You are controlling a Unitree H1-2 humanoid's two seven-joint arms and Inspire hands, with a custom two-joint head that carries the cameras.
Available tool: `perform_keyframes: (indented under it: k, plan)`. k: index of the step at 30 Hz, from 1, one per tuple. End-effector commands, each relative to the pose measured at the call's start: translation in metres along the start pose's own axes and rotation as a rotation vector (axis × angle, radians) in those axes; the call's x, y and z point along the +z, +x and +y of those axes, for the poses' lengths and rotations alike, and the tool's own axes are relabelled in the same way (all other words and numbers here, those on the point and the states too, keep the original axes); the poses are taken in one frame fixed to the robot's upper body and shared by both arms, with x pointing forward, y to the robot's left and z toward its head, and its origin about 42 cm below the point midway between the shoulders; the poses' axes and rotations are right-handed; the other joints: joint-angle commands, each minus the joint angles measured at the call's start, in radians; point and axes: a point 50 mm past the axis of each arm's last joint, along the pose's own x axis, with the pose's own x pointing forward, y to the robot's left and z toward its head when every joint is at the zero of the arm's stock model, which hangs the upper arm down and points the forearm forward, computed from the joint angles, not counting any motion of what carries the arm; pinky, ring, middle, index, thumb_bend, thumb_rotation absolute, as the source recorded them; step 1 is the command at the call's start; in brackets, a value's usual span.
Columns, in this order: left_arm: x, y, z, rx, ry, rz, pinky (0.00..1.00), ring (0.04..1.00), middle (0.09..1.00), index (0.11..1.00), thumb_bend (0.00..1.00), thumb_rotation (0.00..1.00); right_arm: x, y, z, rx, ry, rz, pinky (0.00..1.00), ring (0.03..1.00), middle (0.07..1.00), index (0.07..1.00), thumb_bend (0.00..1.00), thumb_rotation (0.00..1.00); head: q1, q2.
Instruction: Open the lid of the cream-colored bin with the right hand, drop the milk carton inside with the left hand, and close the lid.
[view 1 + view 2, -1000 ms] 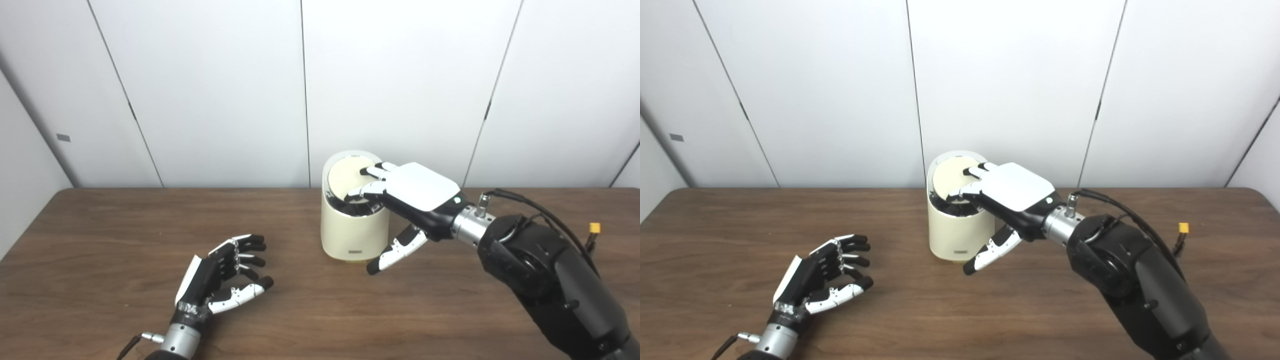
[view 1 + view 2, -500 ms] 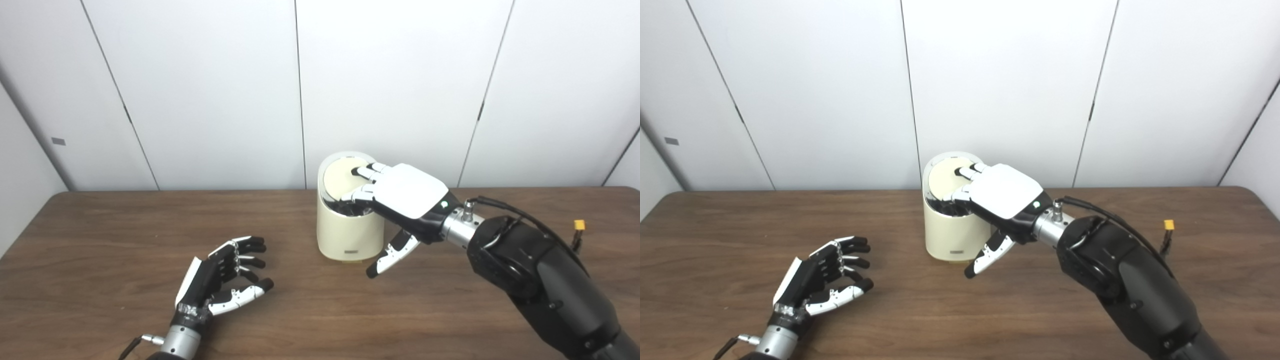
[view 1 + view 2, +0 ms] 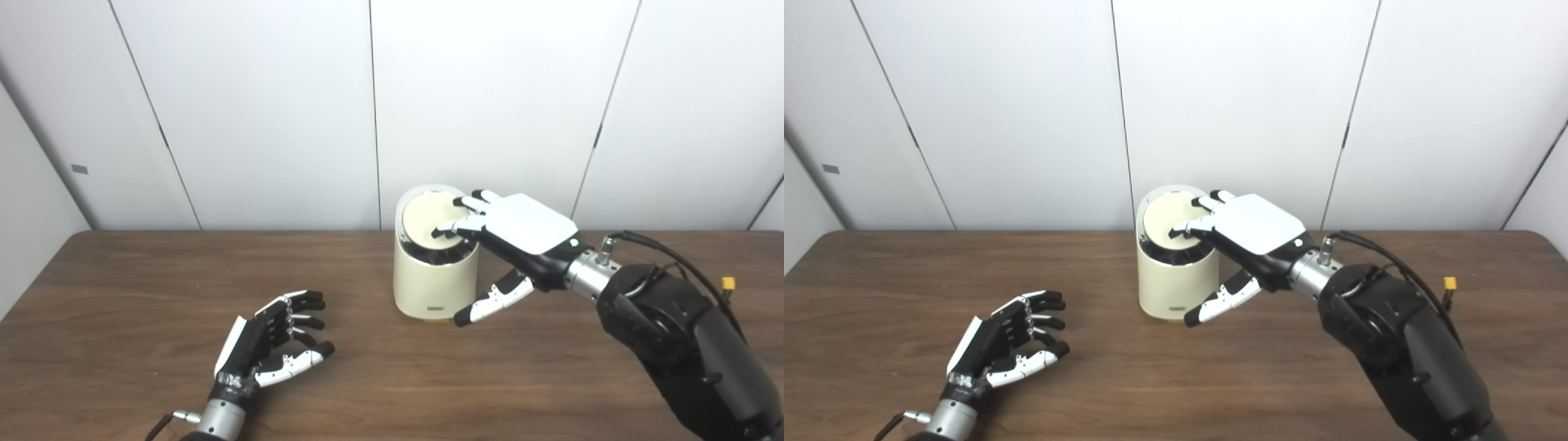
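Right hand (image 3: 517, 229) is extended over the top of the cream-colored bin (image 3: 435, 278), palm down, fingers spread and holding nothing. Its fingertips (image 3: 442, 232) rest on or just above the round lid (image 3: 429, 219); contact cannot be confirmed from either view. The thumb (image 3: 490, 300) hangs below the palm, beside the bin's right wall and apart from it. The lid sits tilted in the bin mouth, its far edge raised against the pale rim and its near edge lower, leaving a dark crescent gap (image 3: 438, 254) along the front. Contents of the bin cannot be seen through that gap, and the milk carton is visible in neither view. The bin stands upright near the far edge of the wooden table (image 3: 153, 288), close to the white panel wall (image 3: 245, 110) behind it. The right forearm (image 3: 674, 331) crosses the table's right side from the lower right corner, with a black cable (image 3: 667, 257) looped over the wrist and ending in a yellow connector (image 3: 728, 282). Left hand (image 3: 269, 340) lies well apart from the bin at the near left, palm turned sideways, fingers loosely curled and separated, gripping nothing. Bare tabletop extends between the left hand and the bin, across the whole left half, and along the front edge between the two arms.
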Motion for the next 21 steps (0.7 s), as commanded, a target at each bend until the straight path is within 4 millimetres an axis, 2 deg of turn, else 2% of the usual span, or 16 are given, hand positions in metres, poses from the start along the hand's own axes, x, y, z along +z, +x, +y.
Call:
perform_keyframes:
  k: [1, 4, 6, 7, 9, 12, 16, 18, 21]
  plan:
    - [0.016, 0.009, 0.005, 0.003, 0.017, -0.077, 0.51, 0.639, 0.741, 0.767, 0.67, 0.1, 0.002, -0.001, -0.021, -0.088, 0.039, 0.0, 1.0, 0.983, 0.816, 0.846, 0.75, 0.66, 0.001, 0.001]
    - [0.017, 0.009, 0.005, 0.002, 0.023, -0.08, 0.52, 0.646, 0.742, 0.767, 0.67, 0.09, -0.004, -0.009, -0.019, -0.163, 0.135, 0.021, 0.94, 0.992, 0.853, 0.879, 0.77, 0.62, 0.0, 0.0]
    - [0.017, 0.009, 0.006, 0.002, 0.027, -0.083, 0.52, 0.645, 0.74, 0.766, 0.67, 0.1, -0.009, -0.018, -0.013, -0.212, 0.184, 0.034, 0.85, 0.969, 0.856, 0.892, 0.78, 0.6, 0.0, 0.0]
    - [0.017, 0.009, 0.006, 0.002, 0.026, -0.082, 0.52, 0.644, 0.739, 0.766, 0.67, 0.1, -0.012, -0.022, -0.009, -0.225, 0.2, 0.04, 0.85, 0.961, 0.865, 0.905, 0.76, 0.58, 0.0, 0.0]
    - [0.018, 0.009, 0.006, 0.001, 0.026, -0.083, 0.52, 0.644, 0.739, 0.767, 0.67, 0.1, -0.015, -0.031, -0.001, -0.244, 0.236, 0.056, 0.82, 0.926, 0.864, 0.908, 0.74, 0.57, 0.0, 0.0]
    - [0.02, 0.011, 0.006, -0.001, 0.021, -0.086, 0.51, 0.64, 0.736, 0.765, 0.67, 0.1, -0.02, -0.045, 0.016, -0.265, 0.332, 0.102, 0.71, 0.865, 0.873, 0.897, 0.75, 0.54, -0.003, 0.0]
    - [0.021, 0.012, 0.006, -0.01, 0.004, -0.091, 0.51, 0.636, 0.736, 0.767, 0.69, 0.12, -0.028, -0.064, 0.042, -0.311, 0.534, 0.172, 0.6, 0.761, 0.849, 0.884, 0.75, 0.43, -0.003, -0.003]
    - [0.023, 0.013, 0.006, -0.015, -0.003, -0.097, 0.51, 0.636, 0.734, 0.77, 0.68, 0.1, -0.032, -0.072, 0.053, -0.34, 0.63, 0.192, 0.58, 0.737, 0.84, 0.881, 0.74, 0.39, -0.003, -0.003]
    - [0.025, 0.013, 0.007, -0.025, 0.005, -0.114, 0.51, 0.639, 0.738, 0.776, 0.68, 0.11, -0.036, -0.08, 0.071, -0.386, 0.781, 0.216, 0.62, 0.76, 0.841, 0.875, 0.75, 0.37, -0.006, -0.003]
